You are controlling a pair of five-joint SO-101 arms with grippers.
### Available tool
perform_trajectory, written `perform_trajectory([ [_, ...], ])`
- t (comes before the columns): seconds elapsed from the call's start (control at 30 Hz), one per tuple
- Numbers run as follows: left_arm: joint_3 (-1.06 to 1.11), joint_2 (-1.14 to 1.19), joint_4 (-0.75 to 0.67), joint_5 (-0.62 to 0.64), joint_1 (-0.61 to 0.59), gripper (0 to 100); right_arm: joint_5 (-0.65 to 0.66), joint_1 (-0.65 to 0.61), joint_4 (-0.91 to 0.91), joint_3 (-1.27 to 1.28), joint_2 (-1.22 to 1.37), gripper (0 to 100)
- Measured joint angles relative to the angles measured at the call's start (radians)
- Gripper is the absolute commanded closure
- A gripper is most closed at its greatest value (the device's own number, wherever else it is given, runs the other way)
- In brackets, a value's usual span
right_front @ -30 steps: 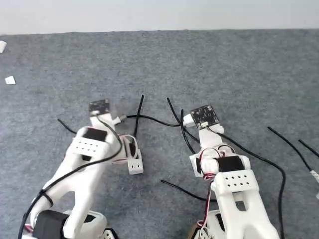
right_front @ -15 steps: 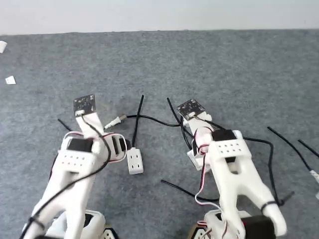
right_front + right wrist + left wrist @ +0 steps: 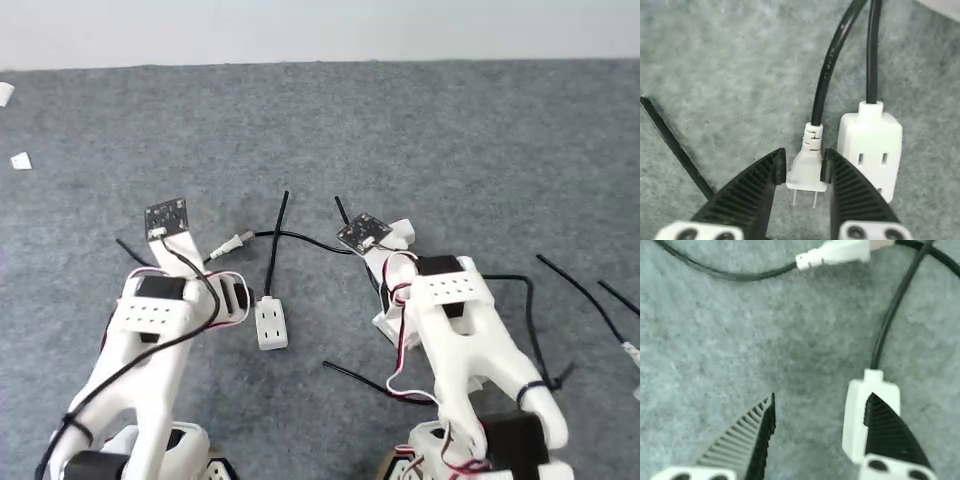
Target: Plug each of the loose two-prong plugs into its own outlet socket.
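Currently, the right hand is part open around the right plug. The black ribbed fingers are on either side of the white body. The two prongs are exposed between the fingers and pointed back toward the wrist camera. The plug's black cord is led straight away from the hand.

The right socket is laid flat on the grey worktop, slots facing up. It is placed just beside the right plug, and the two are not joined. Its own cord is run alongside the plug's cord. In the high view, this socket is partly covered by the right arm.

The left hand is open and nothing is held in it. Its fingers are spread low over the worktop. The left socket is laid flat just beside one finger and is partly covered by it; whether the two touch cannot be told. The left plug is laid beyond the fingertips, unplugged and apart from the socket. In the high view, its prongs are turned away from the left arm, and its cord is run under that arm.

Loose black cord pieces are scattered near the right arm.
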Motion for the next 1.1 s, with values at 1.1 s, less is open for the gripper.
perform_trajectory([
  [1.1, -0.009, 0.035, -0.025, 0.0, -0.002, 73, -0.009, -0.005, -0.032, -0.118, 0.215, 92.1],
])
